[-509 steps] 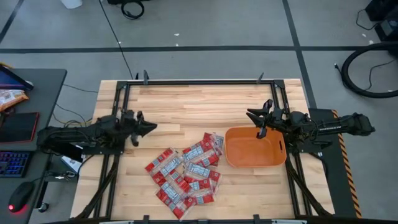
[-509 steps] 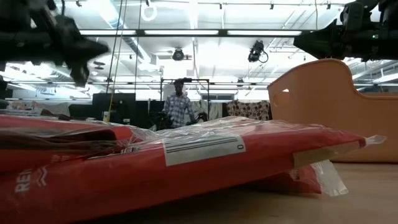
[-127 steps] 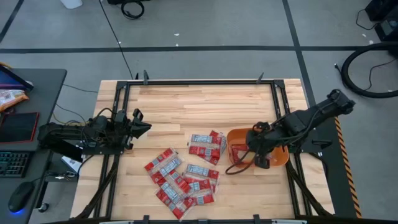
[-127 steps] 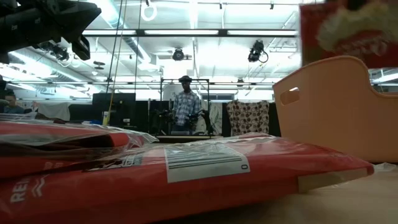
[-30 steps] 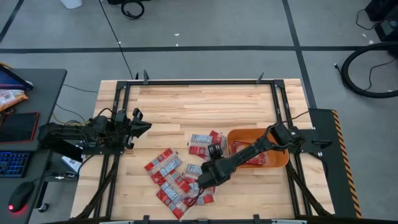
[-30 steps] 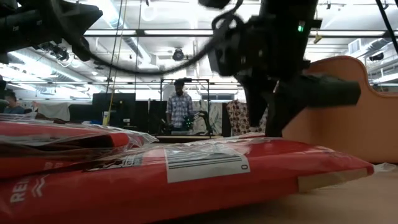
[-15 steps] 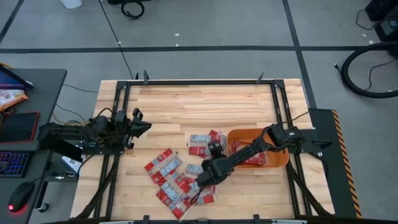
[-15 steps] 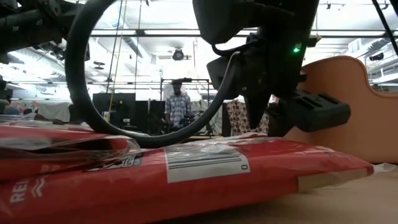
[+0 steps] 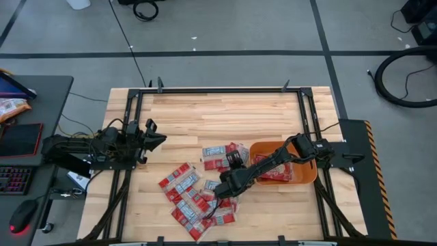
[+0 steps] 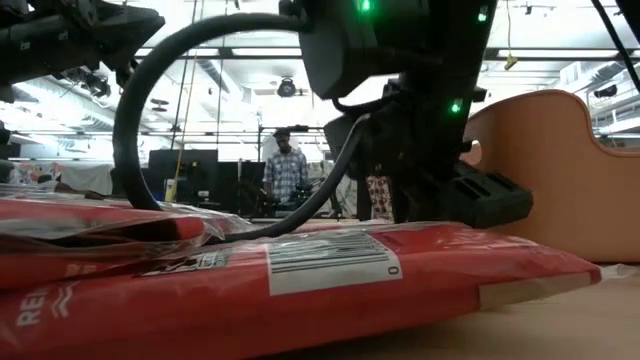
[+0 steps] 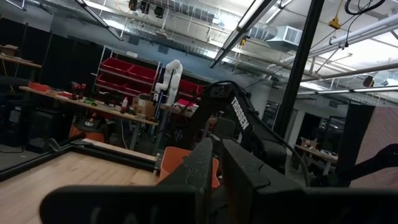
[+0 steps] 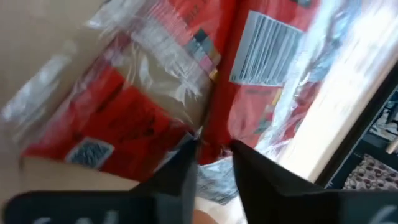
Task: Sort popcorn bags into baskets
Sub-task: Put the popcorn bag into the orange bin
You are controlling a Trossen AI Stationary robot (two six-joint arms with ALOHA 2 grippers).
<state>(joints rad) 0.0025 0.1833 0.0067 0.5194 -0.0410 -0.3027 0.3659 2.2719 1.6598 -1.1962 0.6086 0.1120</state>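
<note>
Several red popcorn bags [image 9: 194, 195] with white labels lie in a loose pile near the table's front middle, with two more [image 9: 222, 156] just beyond. The orange tub [image 9: 305, 175] stands to their right with a red bag [image 9: 276, 175] lying in it. My right gripper [image 9: 224, 190] reaches from the right down onto the pile and is closing on one bag [image 12: 249, 68]. In the low view it [image 10: 425, 215] stands right behind the nearest bag [image 10: 300, 280]. My left gripper [image 9: 156, 137] waits shut at the table's left, above the wood. My right gripper is closing on the crinkled end edge [image 12: 216, 142] of one red popcorn bag with its two fingers [image 12: 186, 163]. They come slanting down from the table's right. The bag still lies flat on the pile and the table.
Bare wood stretches across the far half of the table [image 9: 218, 113]. A black frame [image 9: 300, 102] edges it. A person [image 10: 288, 170] stands far behind the table in the room. A desk with a keyboard [image 9: 13, 179] stands left of the table.
My right gripper has sunk onto the bag pile and swept left, away from the tub. The left arm has risen a little.
</note>
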